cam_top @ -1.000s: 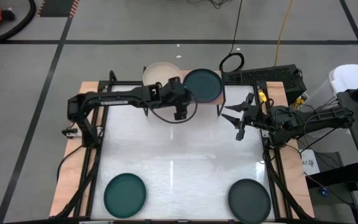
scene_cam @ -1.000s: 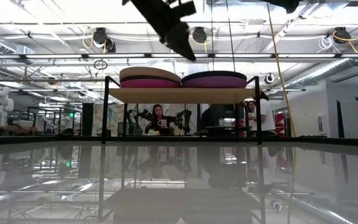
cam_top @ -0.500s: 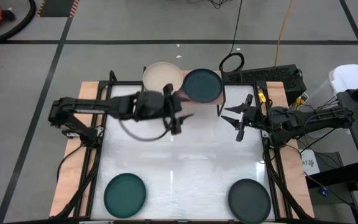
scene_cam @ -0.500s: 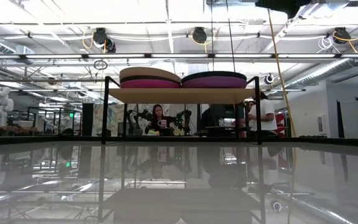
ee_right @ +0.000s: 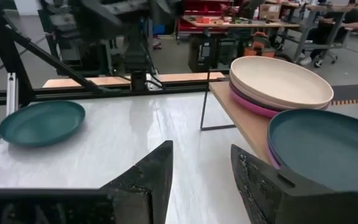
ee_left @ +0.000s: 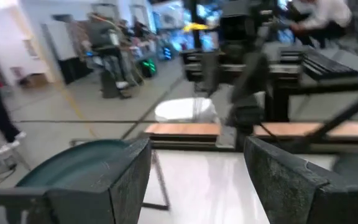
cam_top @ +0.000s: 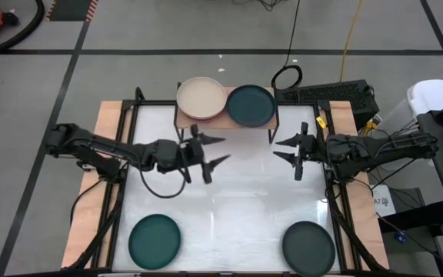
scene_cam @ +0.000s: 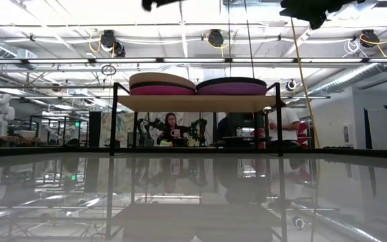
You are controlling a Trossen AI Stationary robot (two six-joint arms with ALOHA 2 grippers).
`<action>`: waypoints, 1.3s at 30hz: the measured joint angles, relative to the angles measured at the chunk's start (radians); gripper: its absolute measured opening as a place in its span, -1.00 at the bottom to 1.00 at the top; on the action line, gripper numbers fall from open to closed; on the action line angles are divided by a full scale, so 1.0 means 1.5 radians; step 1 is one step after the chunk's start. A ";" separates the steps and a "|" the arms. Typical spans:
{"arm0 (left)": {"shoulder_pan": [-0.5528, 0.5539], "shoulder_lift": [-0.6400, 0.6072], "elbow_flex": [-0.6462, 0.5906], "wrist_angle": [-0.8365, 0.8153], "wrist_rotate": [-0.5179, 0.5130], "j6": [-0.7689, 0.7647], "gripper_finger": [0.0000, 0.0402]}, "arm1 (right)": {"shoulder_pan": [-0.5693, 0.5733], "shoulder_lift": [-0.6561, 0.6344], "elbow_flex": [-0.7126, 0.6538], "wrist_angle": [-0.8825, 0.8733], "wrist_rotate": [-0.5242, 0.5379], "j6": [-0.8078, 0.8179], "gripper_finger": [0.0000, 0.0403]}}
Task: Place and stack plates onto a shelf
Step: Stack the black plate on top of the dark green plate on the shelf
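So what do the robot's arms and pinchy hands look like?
Both arms are dark, almost black, thin and jointed, with black cables looping beside them. The left gripper and the right gripper each end in two pointed dark fingers, flat and rough-looking up close. A small yellow bit sits by the right arm.

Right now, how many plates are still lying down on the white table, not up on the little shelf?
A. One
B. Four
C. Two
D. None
C: a teal plate and a charcoal plate lie on the table, off the shelf.
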 joint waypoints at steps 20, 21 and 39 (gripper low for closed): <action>0.102 -0.042 -0.161 0.118 -0.010 -0.051 0.30 | 0.000 0.000 0.000 0.009 -0.001 -0.001 -0.29; 0.102 -0.042 -0.161 0.113 -0.010 -0.051 0.30 | 0.000 0.000 0.000 0.010 -0.002 -0.001 -0.29; 0.109 -0.042 -0.161 0.100 -0.008 -0.085 0.30 | 0.005 0.010 -0.086 -0.138 -0.264 0.133 -0.29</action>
